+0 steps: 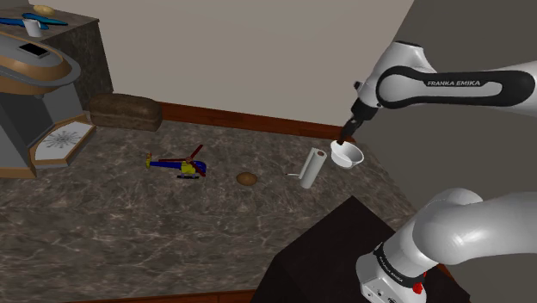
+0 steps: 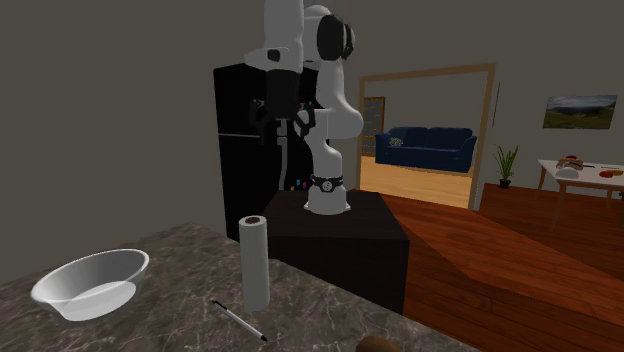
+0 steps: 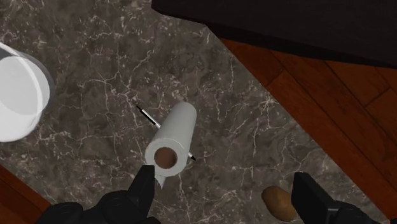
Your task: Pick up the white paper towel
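The white paper towel roll (image 3: 173, 141) stands upright on the dark marbled surface (image 3: 95, 51), near the edge closest to the robot's stand (image 1: 336, 250). Its long axis is vertical and its brown core faces up toward the wrist camera. The tool (image 3: 224, 178) hangs well above it, with the fingers spread wide and nothing between them. The relation that matters is the offset. The roll's top sits just beside one fingertip (image 3: 146, 175), not midway in the gap, so the tool probably needs to move sideways toward that finger before it comes down. In the shoulder view the tool hovers over the white bowl (image 1: 348, 155), and the roll lies to that view's left of it and lower. Because the roll is a standing cylinder, the fingers would likely have to straddle its sides and close across its width. A thin dark pen (image 3: 146, 116) lies on the surface at the roll's foot, close enough to be nudged. A small brown lump (image 3: 278, 202) rests near the other finger, apart from the roll. The only readable writing is "FRANKA EMIKA" (image 1: 456, 83), in white on the arm's dark band.
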Robot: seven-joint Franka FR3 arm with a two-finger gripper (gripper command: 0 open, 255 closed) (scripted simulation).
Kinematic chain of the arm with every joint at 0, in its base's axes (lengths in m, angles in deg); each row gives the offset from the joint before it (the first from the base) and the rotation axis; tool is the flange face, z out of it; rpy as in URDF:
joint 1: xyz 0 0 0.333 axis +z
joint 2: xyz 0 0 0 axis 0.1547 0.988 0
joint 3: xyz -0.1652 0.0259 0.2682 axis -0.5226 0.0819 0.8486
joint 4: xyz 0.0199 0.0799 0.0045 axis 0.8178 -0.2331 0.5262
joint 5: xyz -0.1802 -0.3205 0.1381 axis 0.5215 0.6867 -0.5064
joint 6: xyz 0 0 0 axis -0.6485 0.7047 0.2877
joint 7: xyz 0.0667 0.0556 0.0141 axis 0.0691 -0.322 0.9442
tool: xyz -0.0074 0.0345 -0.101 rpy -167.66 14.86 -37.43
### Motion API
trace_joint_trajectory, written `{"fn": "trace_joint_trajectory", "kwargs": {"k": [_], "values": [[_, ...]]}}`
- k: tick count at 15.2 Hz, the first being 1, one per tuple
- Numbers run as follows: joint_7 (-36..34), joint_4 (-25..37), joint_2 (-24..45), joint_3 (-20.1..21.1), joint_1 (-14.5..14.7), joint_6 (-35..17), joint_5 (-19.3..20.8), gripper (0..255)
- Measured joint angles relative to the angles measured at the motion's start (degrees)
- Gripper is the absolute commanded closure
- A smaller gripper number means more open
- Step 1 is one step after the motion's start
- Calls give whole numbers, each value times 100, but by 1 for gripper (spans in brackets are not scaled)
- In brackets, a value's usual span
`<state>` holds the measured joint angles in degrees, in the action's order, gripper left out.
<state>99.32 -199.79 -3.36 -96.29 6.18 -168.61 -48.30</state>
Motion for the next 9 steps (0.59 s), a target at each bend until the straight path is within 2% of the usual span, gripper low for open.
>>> {"fn": "trace_joint_trajectory", "kwargs": {"k": [6,9], "values": [[431,-116,1164,-425,24,-1394,60,0],[712,-76,1896,-649,95,-2144,-49,0]]}}
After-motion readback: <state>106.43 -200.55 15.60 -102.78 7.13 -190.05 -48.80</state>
